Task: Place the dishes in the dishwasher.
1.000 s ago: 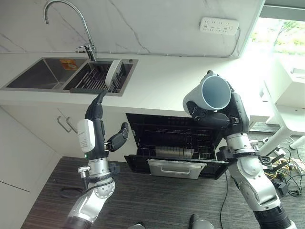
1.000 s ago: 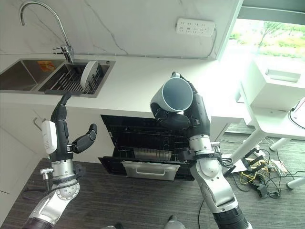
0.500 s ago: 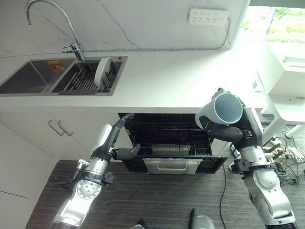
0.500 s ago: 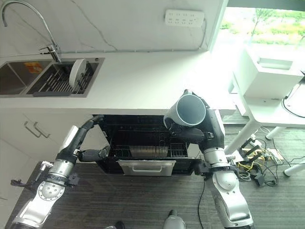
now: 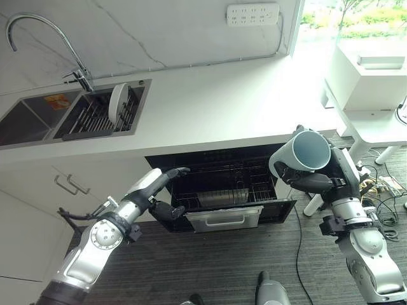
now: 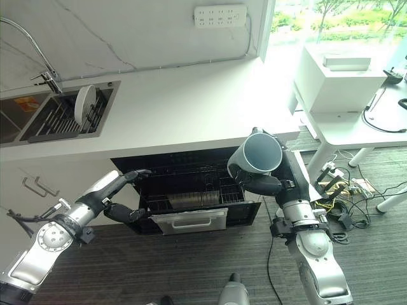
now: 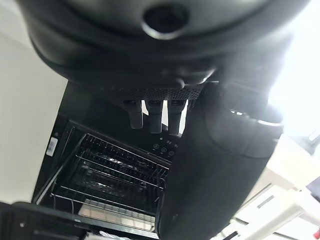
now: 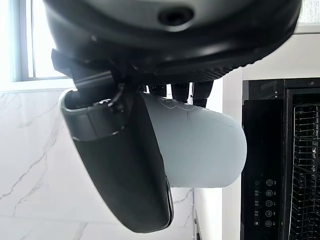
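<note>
A pale blue-grey mug (image 5: 310,151) is tilted with its mouth toward me, and my right hand (image 5: 313,182) is shut on it, thumb across its side (image 8: 120,165). It hangs just right of the open dishwasher (image 5: 222,219), level with the counter edge. The dishwasher's wire rack (image 5: 219,189) is pulled out under the counter. My left hand (image 5: 158,188) is open at the rack's left side, fingers stretched to the top left corner of the opening and thumb low near the front panel. A white plate (image 5: 116,103) stands on edge in the sink rack.
A double sink (image 5: 38,117) with a tall faucet (image 5: 38,28) lies at the counter's left. The white counter (image 5: 216,101) runs above the dishwasher, with a socket strip (image 5: 252,13) on the wall. A white table (image 5: 372,121) stands to the right. Cabinet handles (image 5: 67,185) sit left of my left arm.
The camera has shifted. My left hand came down from an upright pose to the dishwasher's left edge. My right hand has lowered the mug toward the dishwasher's right side.
</note>
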Tool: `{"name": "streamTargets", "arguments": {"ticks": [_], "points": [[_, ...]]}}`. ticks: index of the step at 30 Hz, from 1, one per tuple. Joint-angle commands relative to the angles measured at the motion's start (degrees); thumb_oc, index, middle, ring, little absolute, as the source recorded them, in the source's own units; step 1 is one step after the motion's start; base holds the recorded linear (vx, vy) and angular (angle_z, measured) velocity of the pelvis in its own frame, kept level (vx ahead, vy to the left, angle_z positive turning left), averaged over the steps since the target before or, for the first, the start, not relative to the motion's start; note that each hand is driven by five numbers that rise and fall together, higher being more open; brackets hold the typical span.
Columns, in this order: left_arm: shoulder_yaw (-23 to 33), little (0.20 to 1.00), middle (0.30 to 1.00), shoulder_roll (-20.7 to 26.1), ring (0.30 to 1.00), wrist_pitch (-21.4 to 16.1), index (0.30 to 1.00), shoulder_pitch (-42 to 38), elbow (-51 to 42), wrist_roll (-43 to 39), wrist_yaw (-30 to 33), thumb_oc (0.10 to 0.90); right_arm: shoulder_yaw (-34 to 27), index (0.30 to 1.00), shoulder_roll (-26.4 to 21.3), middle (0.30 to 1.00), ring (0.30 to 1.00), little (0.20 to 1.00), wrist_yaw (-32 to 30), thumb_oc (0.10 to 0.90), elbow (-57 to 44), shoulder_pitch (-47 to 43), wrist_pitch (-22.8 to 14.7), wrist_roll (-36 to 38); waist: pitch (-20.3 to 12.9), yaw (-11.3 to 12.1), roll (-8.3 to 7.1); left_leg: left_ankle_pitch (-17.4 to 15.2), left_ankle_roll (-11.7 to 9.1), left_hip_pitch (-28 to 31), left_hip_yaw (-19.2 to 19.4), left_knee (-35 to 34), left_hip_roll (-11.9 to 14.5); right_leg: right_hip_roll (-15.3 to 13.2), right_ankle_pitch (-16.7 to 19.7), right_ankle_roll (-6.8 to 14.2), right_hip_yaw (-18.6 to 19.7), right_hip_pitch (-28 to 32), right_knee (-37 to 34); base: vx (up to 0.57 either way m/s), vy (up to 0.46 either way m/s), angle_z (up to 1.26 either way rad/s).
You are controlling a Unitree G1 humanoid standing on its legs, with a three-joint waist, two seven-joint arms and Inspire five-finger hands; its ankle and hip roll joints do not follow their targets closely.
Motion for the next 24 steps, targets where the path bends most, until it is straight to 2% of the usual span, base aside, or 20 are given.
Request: {"name": "streamTargets", "arguments": {"ticks": [1, 11, 18, 24], "points": [[1.4, 0.9, 0.9, 2.8, 0.9, -0.8, 0.9, -6.6, -1.6, 2.4, 2.2, 0.8, -2.7, 0.3, -1.7, 0.3, 0.3, 0.3, 0.3, 0.4, -6.6, -7.8, -5.1, 1.6, -1.2, -1.1, -0.47, -10.9, 0.9, -0.2, -2.9, 5.7, 0.8, 2.9, -9.3, 2.9, 0.4, 4.8, 0.2, 0.02, 0.016, -0.08], [-5.6, 0.9, 0.9, 0.2, 0.9, 1.9, 0.9, -13.1, 10.1, 5.0, -1.1, 0.8, -1.6, 0.3, -1.9, 0.3, 0.3, 0.3, 1.1, 0.4, -5.3, -9.0, -4.1, 1.2, -1.7, -2.7, -0.33, -11.4, 1.1, 0.8, -1.6, 5.7, 0.8, 3.6, -9.4, 2.9, 1.8, 5.0, 0.2, 0.02, 0.008, -0.07], [-8.2, 0.9, 0.9, -1.4, 0.9, 2.7, 0.9, -14.4, 15.8, 4.9, -5.2, 0.8, -1.7, 0.3, -2.0, 0.3, 0.3, 0.3, 2.5, 0.4, -4.9, -9.0, -3.7, 1.3, -2.0, -3.6, -0.02, -12.1, 1.3, 1.5, -0.8, 5.7, 0.8, 3.9, -9.8, 3.0, 2.4, 5.4, 0.2, 0.01, 0.013, -0.07], [-9.9, 0.9, 0.9, -4.2, 0.9, 2.7, 0.9, -14.3, 20.8, 3.2, -6.4, 0.8, -2.0, 0.3, -2.1, 0.3, 0.3, 0.3, 3.8, 0.4, -4.7, -8.9, -3.5, 1.6, -2.0, -4.3, 0.02, -12.3, 1.5, 2.1, 0.0, 5.7, 0.8, 4.1, -9.8, 3.1, 2.9, 5.5, 0.2, 0.01, 0.005, -0.01]]}}
